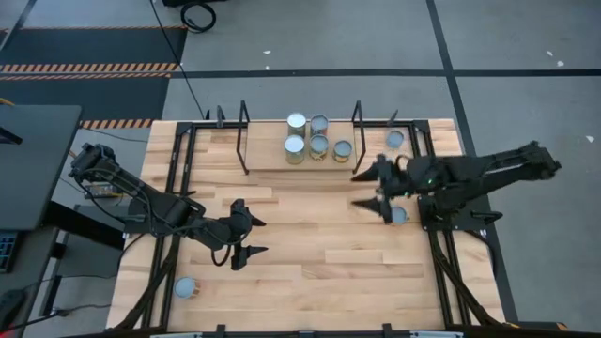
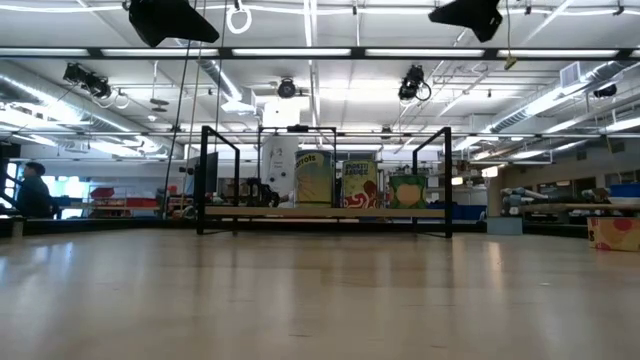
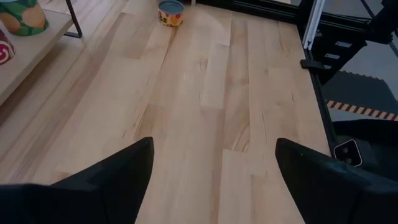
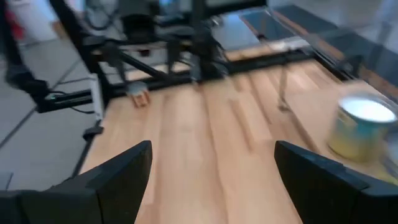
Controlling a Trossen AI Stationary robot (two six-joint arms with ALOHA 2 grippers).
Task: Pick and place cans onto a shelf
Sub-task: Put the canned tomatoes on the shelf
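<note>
Five cans (image 1: 317,141) stand on the shelf (image 1: 272,158); three wait off it on the bench (image 1: 300,244). Right pincer (image 1: 374,191) – released, empty – is beside the shelf's right end, drawing back to wait, with no can as its target. Left pincer (image 1: 246,237), released, waits nearer the front.

Low cam: bare wood worktop (image 2: 320,300) fills the foreground, w/ the shelf (image 2: 325,212) at its far edge, black posts up at each corner. Three labelled cans (image 2: 313,178) stand close together in a row on the shelf board, roughly midway btwn the two arm parts hanging in at top, one dark part (image 2: 172,20) top-left, another (image 2: 467,14) top-right; no gripper fingers visible. Person (image 2: 32,192) far left in the room behind.
</note>
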